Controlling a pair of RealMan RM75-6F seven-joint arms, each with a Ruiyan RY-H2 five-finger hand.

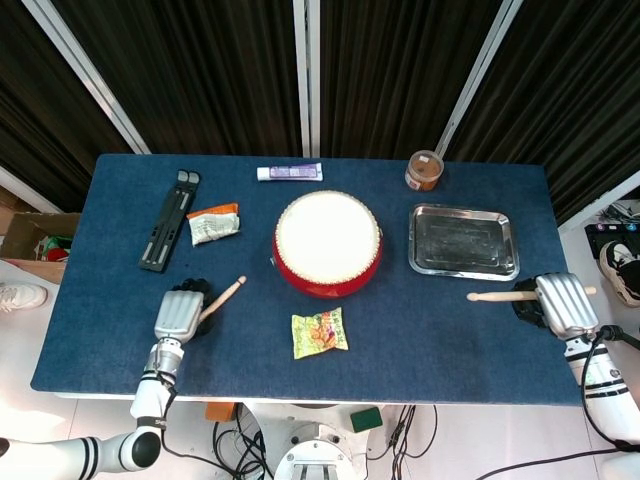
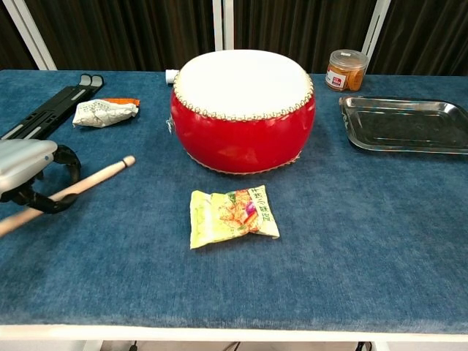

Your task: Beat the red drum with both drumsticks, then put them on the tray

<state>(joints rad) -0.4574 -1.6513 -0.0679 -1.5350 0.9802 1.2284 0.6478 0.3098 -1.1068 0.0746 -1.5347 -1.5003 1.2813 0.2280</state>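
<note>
Two drumsticks were in play, one in each hand, and neither had yet reached the red drum (image 1: 328, 243), the largest thing on the blue table (image 1: 120, 340), standing near its centre with the white head facing up. From the drum, the steel tray (image 1: 463, 241) lay at about three o'clock, bare inside.

We judged the coming move to turn on how each stick lay toward the drum. The left drumstick (image 2: 88, 178) ran from the left hand (image 1: 178, 313) toward about one o'clock in the head view, its rounded tip pointing at the drum but stopping well short of the red shell. The right drumstick (image 1: 500, 295) lay almost level, pointing toward nine o'clock, its tip just below the tray's near edge and well apart from the drum. The left stick's tip looked the nearer to the drum.

We held the left stick in fingers (image 2: 51, 202) curled around its shaft, the hand sitting low over the table at the drum's eight o'clock. Our right hand (image 1: 565, 304) sat at the table's right edge, back of the hand upward; it appeared to grip its stick, though the fingers were hidden beneath it.
</note>
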